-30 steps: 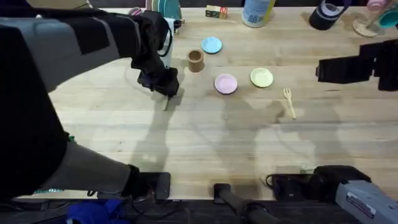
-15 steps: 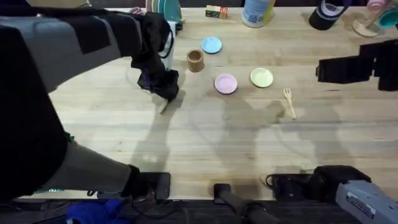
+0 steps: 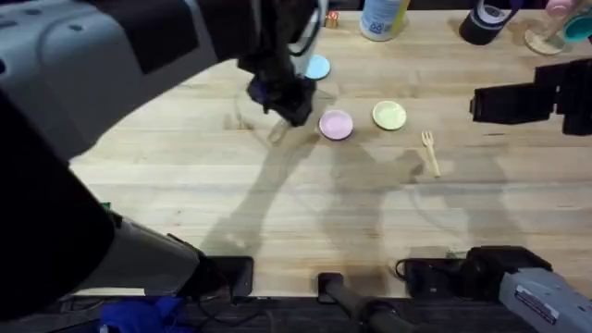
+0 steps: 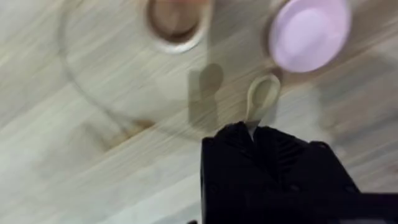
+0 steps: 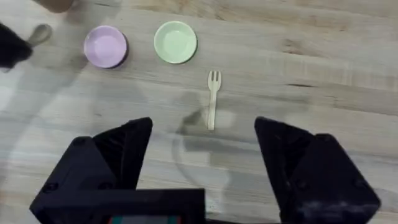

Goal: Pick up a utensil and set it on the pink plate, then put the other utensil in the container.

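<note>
My left gripper [image 3: 293, 111] is shut on the handle of the small wooden spoon [image 4: 263, 94] and holds it above the table. The spoon's bowl sticks out past the fingers, just short of the pink plate [image 3: 336, 124] [image 4: 309, 32]. The brown wooden cup [image 4: 176, 22] stands close beside the gripper. The right wrist view shows the spoon [image 5: 40, 34] left of the pink plate [image 5: 106, 46]. The wooden fork [image 3: 430, 151] [image 5: 213, 98] lies flat on the table right of the plates. My right gripper [image 5: 208, 149] hovers open to the right of the fork, holding nothing.
A yellow-green plate [image 3: 389, 115] sits right of the pink one and a light blue plate [image 3: 317, 67] lies behind them. A white tub [image 3: 383, 18], a black object [image 3: 486, 23] and other items line the far edge. The near half of the table is bare wood.
My left arm has carried the spoon off the table, to the right and farther back, up beside the pink plate. The right arm and the fork have not moved.
</note>
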